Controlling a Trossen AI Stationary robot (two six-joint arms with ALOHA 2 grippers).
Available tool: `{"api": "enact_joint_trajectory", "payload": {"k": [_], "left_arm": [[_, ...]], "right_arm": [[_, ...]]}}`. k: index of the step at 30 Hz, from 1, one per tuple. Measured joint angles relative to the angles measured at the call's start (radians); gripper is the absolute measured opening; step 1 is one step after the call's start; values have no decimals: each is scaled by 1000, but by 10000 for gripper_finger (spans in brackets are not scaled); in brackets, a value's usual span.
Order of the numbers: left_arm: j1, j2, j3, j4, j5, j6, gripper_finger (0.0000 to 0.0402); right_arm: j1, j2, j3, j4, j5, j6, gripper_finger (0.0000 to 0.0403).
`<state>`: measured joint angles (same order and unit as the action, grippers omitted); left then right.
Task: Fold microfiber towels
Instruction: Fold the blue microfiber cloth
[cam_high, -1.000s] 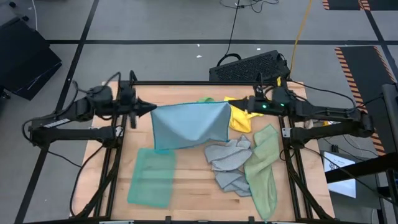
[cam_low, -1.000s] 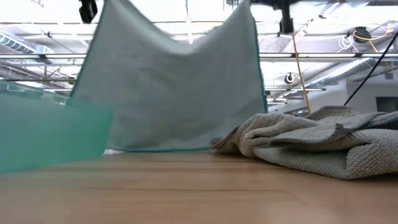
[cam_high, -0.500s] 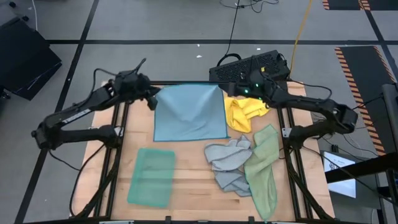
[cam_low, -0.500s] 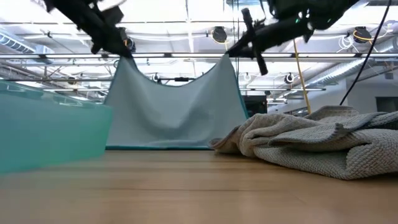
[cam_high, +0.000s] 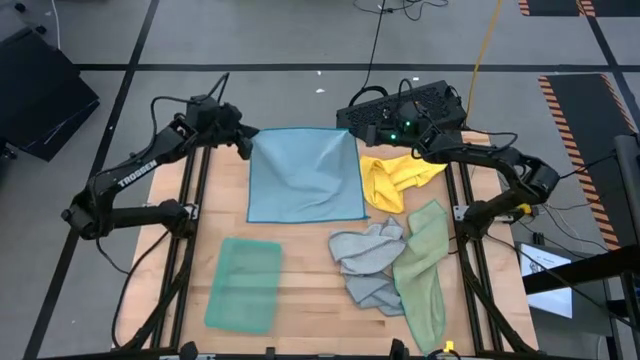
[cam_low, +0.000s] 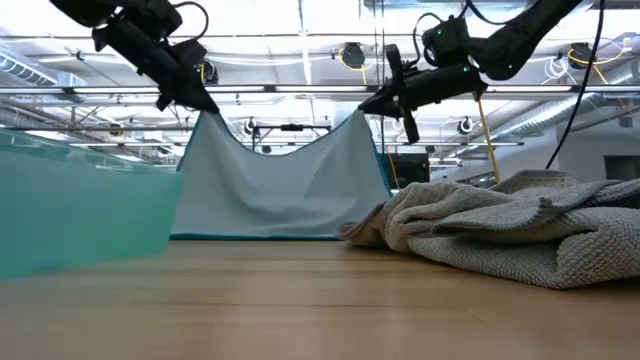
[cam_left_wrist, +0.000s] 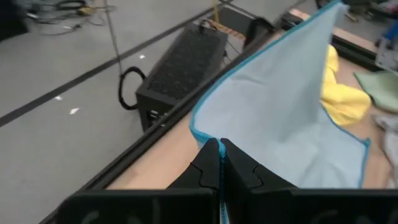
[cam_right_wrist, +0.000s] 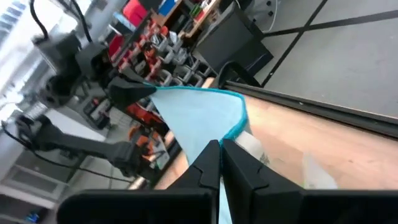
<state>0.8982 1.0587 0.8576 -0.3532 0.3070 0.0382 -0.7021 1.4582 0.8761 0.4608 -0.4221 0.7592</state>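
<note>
No towel done: teal plastic bin, lower left. Blue towel (cam_high: 306, 178) top middle, far corners pinched by left gripper (cam_high: 246, 147) and right gripper (cam_high: 359, 137). Yellow towel (cam_high: 388, 180), grey towel (cam_high: 364, 262), pale green towel (cam_high: 424, 270) wait at right.

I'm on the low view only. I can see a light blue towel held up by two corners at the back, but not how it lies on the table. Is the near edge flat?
Observer: Yes. From above, the light blue towel lies spread on the table, only its far edge lifted.
Operator: Which gripper has which corner?
Observer: The left gripper is shut on the far left corner, the right gripper shut on the far right one.
Operator: What's that grey heap beside me hiding?
Observer: Behind the grey towel a yellow towel lies crumpled, right of the blue one.
Operator: And the teal blur on my left?
Observer: A teal green plastic bin.
</note>
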Motion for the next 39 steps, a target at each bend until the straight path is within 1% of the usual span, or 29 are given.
{"api": "enact_joint_trajectory", "payload": {"k": [3, 6, 9, 14, 18, 22, 25, 30, 32, 36, 39], "left_arm": [[25, 31, 0, -1, 39, 52, 3], [66, 67, 0, -4, 76, 81, 3], [107, 107, 0, -1, 151, 92, 3], [156, 159, 0, 73, 282, 126, 3], [186, 186, 0, 132, 321, 113, 3], [198, 196, 0, 117, 339, 89, 3], [193, 197, 0, 79, 382, 83, 3], [173, 197, 0, -10, 474, 97, 3], [165, 197, 0, -66, 508, 119, 3], [149, 197, 0, -192, 527, 177, 3], [135, 197, 0, -272, 527, 225, 3]], "right_arm": [[-10, 17, 0, -1, 0, -39, 2], [-40, 45, 0, -12, 1, -45, 2], [-81, 69, 0, -21, -4, -58, 2], [-191, 96, 0, 19, -90, -75, 2], [-246, 114, 0, 35, -150, -63, 2], [-251, 114, 0, 27, -159, -72, 2], [-237, 114, 0, 24, -190, -76, 2], [-216, 114, 0, -13, -288, -105, 2], [-208, 114, 0, -57, -334, -122, 2], [-192, 114, 0, -175, -431, -157, 2], [-169, 114, 0, -275, -447, -175, 2]]}}
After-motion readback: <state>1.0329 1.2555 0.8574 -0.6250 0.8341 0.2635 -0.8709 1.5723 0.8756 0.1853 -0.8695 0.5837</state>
